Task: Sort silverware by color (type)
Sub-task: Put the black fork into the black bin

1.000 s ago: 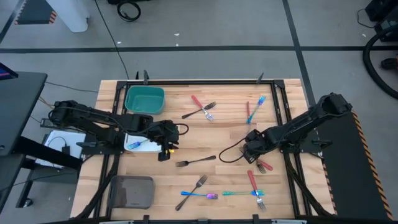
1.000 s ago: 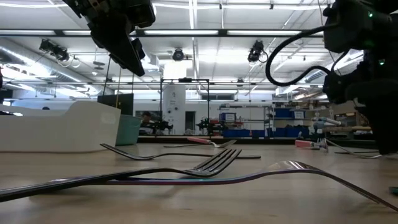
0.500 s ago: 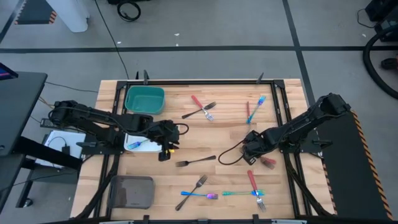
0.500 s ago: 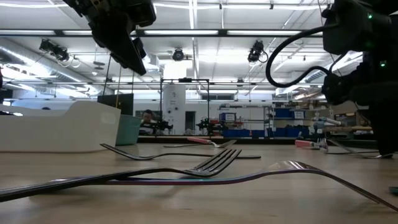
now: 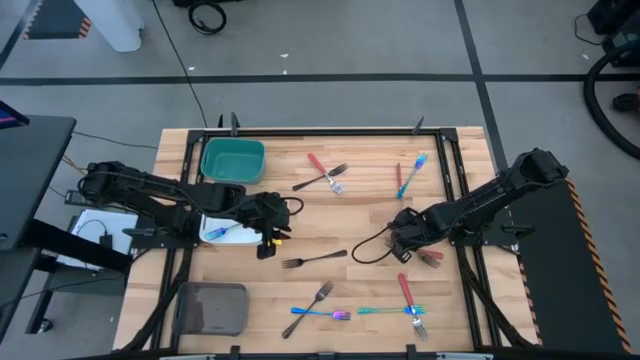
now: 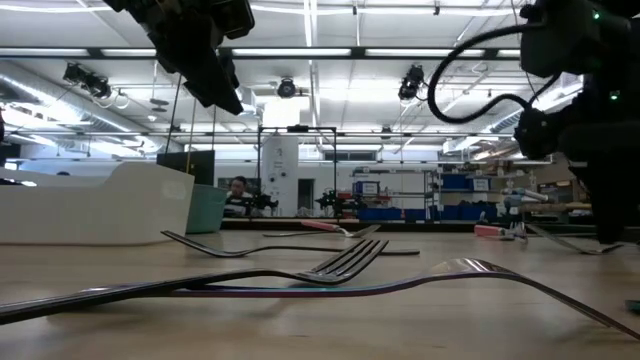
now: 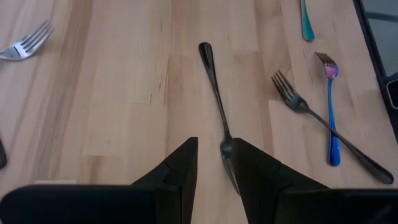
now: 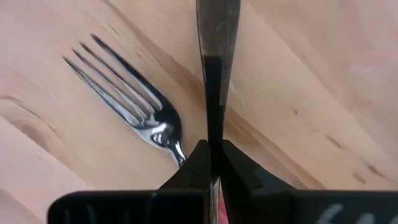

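High view: right gripper (image 5: 404,243) sits low at the table's right side, its fingers (image 8: 200,163) pinched together on the metal stem of a dark utensil (image 8: 214,68). A silver fork head (image 8: 127,99) lies just beside it. Left gripper (image 5: 268,235), narrowly parted and holding nothing, hovers beside the white tray (image 5: 207,236), above a dark fork (image 7: 217,112).

Trays: teal rectangular tray (image 5: 232,160) at the table's far left; white rectangular tray (image 5: 214,229) just nearer; grey rectangular tray (image 5: 211,308) at the near left corner.
Left gripper (image 5: 270,236): beside the white tray, above the dark grey fork (image 5: 314,259) at mid-table.
Right gripper (image 5: 404,243): right of centre, over a red-handled fork (image 5: 428,263).
Near edge: crossed forks (image 5: 318,305), another red-handled fork (image 5: 408,300).
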Robot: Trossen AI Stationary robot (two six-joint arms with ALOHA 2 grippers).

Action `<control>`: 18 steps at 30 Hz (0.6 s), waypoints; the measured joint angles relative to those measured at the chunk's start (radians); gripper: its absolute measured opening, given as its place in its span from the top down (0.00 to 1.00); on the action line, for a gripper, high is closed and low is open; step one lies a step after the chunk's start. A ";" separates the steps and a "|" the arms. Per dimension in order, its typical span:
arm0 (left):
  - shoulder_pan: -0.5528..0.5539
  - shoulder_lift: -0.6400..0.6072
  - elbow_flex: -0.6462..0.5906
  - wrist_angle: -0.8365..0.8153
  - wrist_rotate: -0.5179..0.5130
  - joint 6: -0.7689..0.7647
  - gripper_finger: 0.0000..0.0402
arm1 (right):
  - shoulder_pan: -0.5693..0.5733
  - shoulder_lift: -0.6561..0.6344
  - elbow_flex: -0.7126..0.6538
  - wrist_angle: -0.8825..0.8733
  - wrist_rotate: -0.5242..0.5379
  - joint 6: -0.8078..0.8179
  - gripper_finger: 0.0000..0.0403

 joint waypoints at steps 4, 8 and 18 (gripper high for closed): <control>0.000 0.000 0.000 0.037 -0.006 -0.005 0.73 | -0.001 -0.017 0.034 -0.010 0.027 -0.056 0.95; 0.000 0.000 0.000 0.098 -0.049 -0.030 0.73 | -0.014 -0.039 0.091 -0.013 0.078 -0.139 0.95; 0.044 0.000 0.000 0.253 -0.121 -0.066 0.73 | -0.042 -0.047 0.319 0.069 0.457 -0.525 0.95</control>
